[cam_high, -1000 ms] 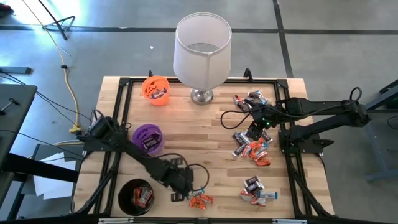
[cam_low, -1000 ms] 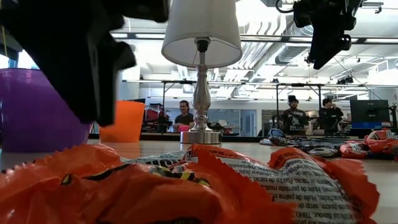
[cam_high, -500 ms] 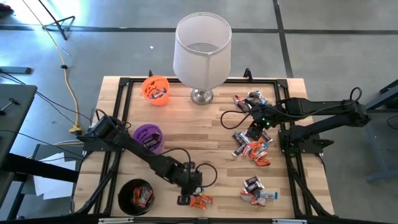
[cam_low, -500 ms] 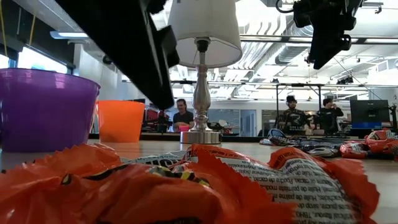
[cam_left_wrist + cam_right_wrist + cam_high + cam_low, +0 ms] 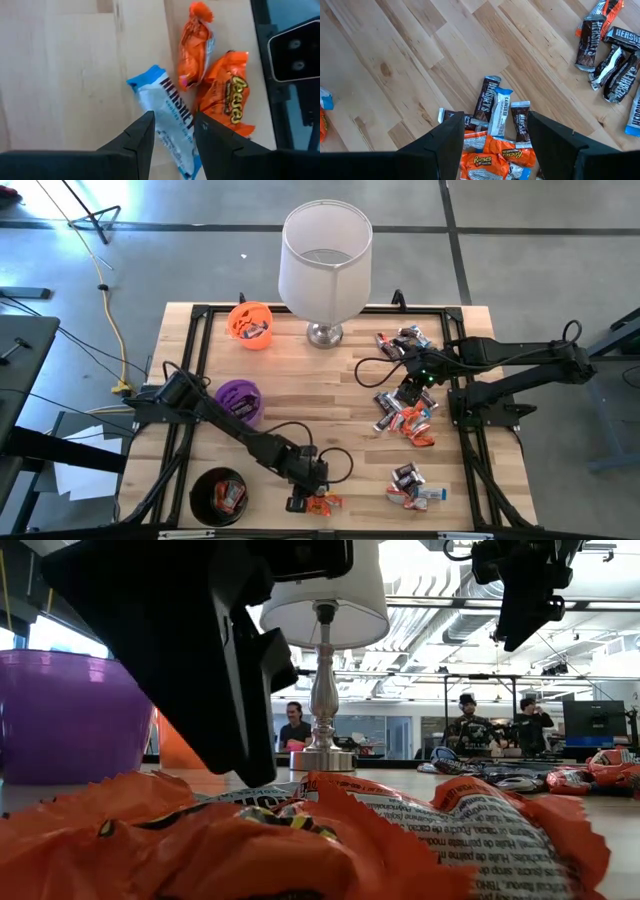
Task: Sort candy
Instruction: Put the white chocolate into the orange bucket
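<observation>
Black cup point(image 5: 219, 496) sitting at near-left corner of counter point(image 5: 300, 390), purple cup point(image 5: 239, 402) and orange cup point(image 5: 250, 325) farther back. Left tool point(image 5: 312, 498) hanging low at near edge, fingers parted around a white-blue candy point(image 5: 170, 125), not yet clamping; two orange candies point(image 5: 215, 90) lying just beside it. Lamp point(image 5: 324, 265) standing at far centre. Right tool point(image 5: 413, 387) hovering wide above a candy pile point(image 5: 497, 135) on the right.

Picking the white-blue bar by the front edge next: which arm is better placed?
Left. The left tool is open right over the white-blue bar, fingers straddling it. The right tool hangs over the far right candy pile.
</observation>
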Tool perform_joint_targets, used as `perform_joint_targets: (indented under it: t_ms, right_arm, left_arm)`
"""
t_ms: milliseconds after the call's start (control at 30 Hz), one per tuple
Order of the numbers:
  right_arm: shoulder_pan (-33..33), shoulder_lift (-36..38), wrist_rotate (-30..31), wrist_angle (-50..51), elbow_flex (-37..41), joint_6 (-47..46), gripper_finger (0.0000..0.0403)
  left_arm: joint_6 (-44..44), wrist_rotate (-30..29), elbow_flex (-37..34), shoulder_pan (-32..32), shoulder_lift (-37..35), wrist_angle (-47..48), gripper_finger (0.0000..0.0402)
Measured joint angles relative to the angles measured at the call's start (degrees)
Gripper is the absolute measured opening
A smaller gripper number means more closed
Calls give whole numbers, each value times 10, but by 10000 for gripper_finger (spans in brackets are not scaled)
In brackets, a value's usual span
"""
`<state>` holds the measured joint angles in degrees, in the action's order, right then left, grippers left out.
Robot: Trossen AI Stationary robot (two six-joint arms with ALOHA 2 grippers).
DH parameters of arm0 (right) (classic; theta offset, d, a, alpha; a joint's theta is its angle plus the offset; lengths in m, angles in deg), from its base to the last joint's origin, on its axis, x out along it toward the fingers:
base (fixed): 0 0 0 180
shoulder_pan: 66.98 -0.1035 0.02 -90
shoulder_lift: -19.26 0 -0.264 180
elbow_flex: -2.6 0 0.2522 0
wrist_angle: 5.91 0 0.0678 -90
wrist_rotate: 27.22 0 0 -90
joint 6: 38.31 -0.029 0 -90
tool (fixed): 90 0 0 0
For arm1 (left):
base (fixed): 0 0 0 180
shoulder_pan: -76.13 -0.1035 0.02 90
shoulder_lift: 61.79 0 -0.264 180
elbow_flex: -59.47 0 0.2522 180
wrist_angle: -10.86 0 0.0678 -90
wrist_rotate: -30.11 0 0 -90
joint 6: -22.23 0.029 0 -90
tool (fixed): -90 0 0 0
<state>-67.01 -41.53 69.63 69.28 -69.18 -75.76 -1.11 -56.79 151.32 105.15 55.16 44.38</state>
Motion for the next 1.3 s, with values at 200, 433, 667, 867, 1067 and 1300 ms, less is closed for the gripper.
perform_joint_targets:
  t_ms: [200,433,667,867,1067,1300]
  right_arm:
    - [0,0,0,0,0,0,211]
    - [0,0,0,0,0,0,211]
    - [0,0,0,0,0,0,211]
    - [0,0,0,0,0,0,211]
    - [0,0,0,0,0,0,211]
    - [0,0,0,0,0,0,211]
  left_arm:
    - [10,39,1,-20,13,-23,124]
    - [5,83,0,-35,46,-73,124]
    - [-31,78,1,-46,50,-79,120]
    - [-94,41,1,-54,50,-79,80]
    - [-112,36,1,-54,48,-78,73]
    - [-166,41,0,-54,48,-88,72]
